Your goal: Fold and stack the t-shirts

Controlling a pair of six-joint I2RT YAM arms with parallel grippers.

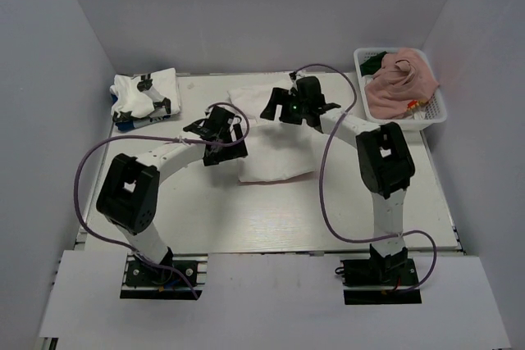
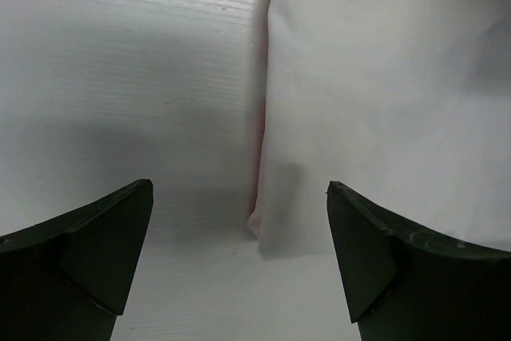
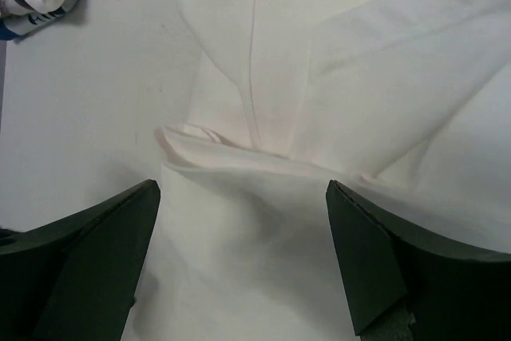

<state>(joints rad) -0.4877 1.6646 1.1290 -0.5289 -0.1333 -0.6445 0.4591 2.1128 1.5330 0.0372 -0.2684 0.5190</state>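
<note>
The white t-shirt (image 1: 275, 165) lies part-folded in the middle of the bench (image 1: 279, 219). The left jaws stand wide apart and empty above its left edge, one side over bare bench and the other over cloth. The right jaws, equally apart and holding nothing, hang over a rumpled ridge nearer the far edge.

That ridge is the likely trouble. Its layers look loose and uneven, so a pinch there may catch only the top ply and pull the fold open, or drag the shirt askew. The left jaws could close beside the hem and miss it.

The folded stack (image 1: 146, 97) sits at the far left corner, well apart, with the left arm (image 1: 176, 153) between it and the shirt. The basket (image 1: 435, 112) at the far right corner holds a pink t-shirt (image 1: 402, 79) and a dark green t-shirt (image 1: 373, 61). A purple cable (image 1: 326, 170) loops beside the shirt and could snag.
</note>
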